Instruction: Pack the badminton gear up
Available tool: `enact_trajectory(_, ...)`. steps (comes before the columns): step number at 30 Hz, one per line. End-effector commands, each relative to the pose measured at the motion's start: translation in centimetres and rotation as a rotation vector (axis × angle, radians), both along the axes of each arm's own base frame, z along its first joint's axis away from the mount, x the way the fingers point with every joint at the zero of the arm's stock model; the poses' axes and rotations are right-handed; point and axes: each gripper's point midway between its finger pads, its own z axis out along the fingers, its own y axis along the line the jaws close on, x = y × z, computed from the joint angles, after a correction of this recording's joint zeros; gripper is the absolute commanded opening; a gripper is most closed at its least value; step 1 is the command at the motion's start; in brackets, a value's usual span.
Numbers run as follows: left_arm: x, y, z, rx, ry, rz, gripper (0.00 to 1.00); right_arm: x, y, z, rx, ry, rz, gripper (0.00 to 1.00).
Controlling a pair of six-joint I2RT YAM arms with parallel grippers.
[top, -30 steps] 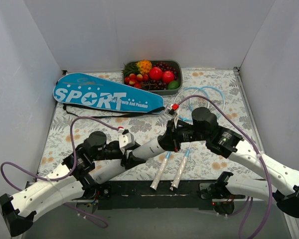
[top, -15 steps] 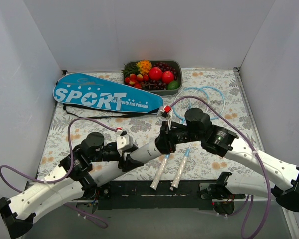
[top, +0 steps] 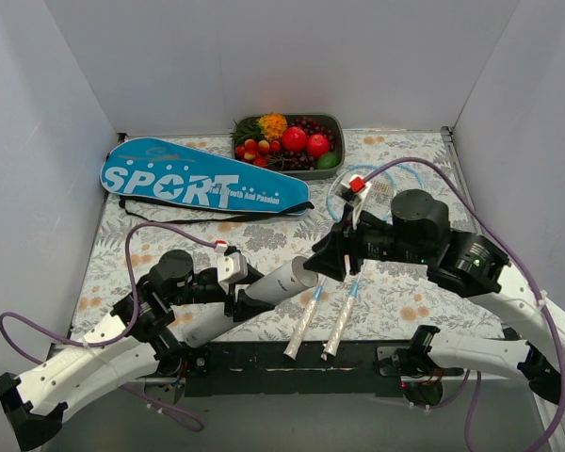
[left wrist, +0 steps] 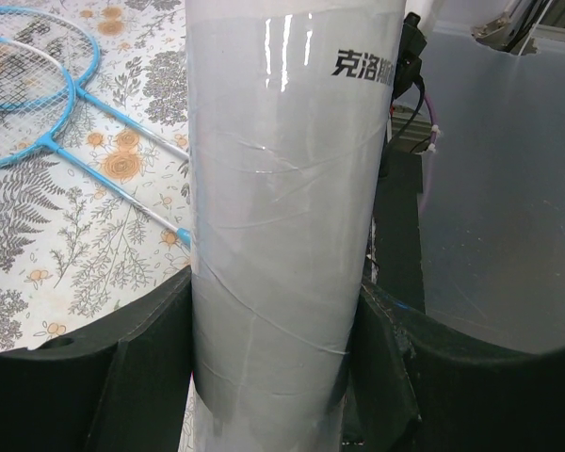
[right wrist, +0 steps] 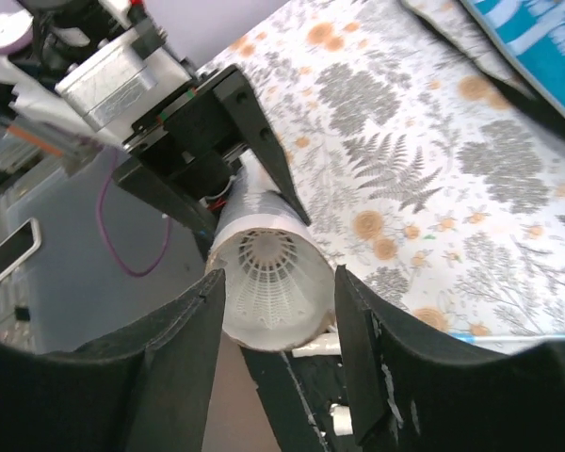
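Shuttlecock tube [top: 281, 282] is hanging slantwise over the near middle of the table [top: 405, 297]. Its middle is being clamped by the left fingers [top: 243, 299], which are pressing snugly on both sides of the white cylinder.

The change is happening at the upper end. Half a second ago the right fingers [top: 331, 264] were sitting over the tube's upper end; now the right arm is drawing back to the right, and the open mouth is showing from above. In the right wrist view those fingers are spread about as wide as the tube and are flanking its rim — whether they are pressing on it or standing just clear, I cannot tell. A white lattice is showing inside the mouth.

Both rackets [top: 344, 306] are lying on the table just right of the tube, with their handles near. The blue bag [top: 202, 179] is resting well apart at the far left, beside the fruit tray [top: 337, 122].

Judging by this, the right hand has just put a shuttlecock into the tube — and the packing is barely starting, since no gear is in the bag yet.
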Motion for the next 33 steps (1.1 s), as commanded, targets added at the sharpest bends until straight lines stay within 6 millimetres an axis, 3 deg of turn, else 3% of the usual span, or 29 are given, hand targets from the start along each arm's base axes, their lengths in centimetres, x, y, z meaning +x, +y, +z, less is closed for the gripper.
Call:
enact_trajectory(1, -0.2, -0.2, 2.2, -0.057, -0.047, -0.014, 0.09, 2.3, -3.5, 1.9, -0.032, -0.090, -0.196, 0.59)
enact_trajectory(4, -0.2, -0.2, 2.2, -0.056, -0.047, -0.017, 0.09, 4.3, -5.8, 1.6, -0.087, -0.119, -0.356, 0.64)
enact_trajectory(7, -0.1, -0.3, 2.2, -0.056, -0.048, -0.016, 0.09, 6.5, -8.2, -0.3, -0.196, -0.129, -0.519, 0.68)
enact_trajectory(13, 0.1, -0.4, 1.8, -0.048, -0.050, -0.014, 0.09, 11.8, -14.2, -6.4, -0.439, -0.059, -0.851, 0.73)
enact_trajectory(16, 0.1, -0.4, 2.0, -0.051, -0.055, -0.012, 0.09, 14.3, -16.9, -8.5, -0.435, 0.004, -0.941, 0.72)
enact_trajectory(17, 0.0, -0.3, 2.3, -0.056, -0.060, -0.012, 0.09, 14.9, -18.3, -10.7, -0.466, 0.055, -0.982, 0.72)
enact_trajectory(19, 0.0, -0.2, 2.4, -0.061, -0.063, -0.008, 0.09, 16.1, -19.5, -12.3, -0.473, 0.084, -1.022, 0.72)
enact_trajectory(20, 0.0, -0.1, 2.6, -0.067, -0.065, -0.007, 0.09, 16.4, -20.7, -14.1, -0.487, 0.142, -1.048, 0.71)
enact_trajectory(23, 0.0, -0.1, 2.5, -0.066, -0.051, -0.001, 0.09, 17.3, -23.3, -17.2, -0.484, 0.209, -1.143, 0.70)
enact_trajectory(29, -0.2, 0.1, 2.1, -0.074, -0.048, 0.003, 0.09, 17.5, -28.4, -21.3, -0.481, 0.321, -1.320, 0.71)
enact_trajectory(33, -0.1, 0.1, 1.7, -0.070, -0.059, 0.004, 0.09, 16.9, -30.6, -23.4, -0.488, 0.390, -1.386, 0.71)
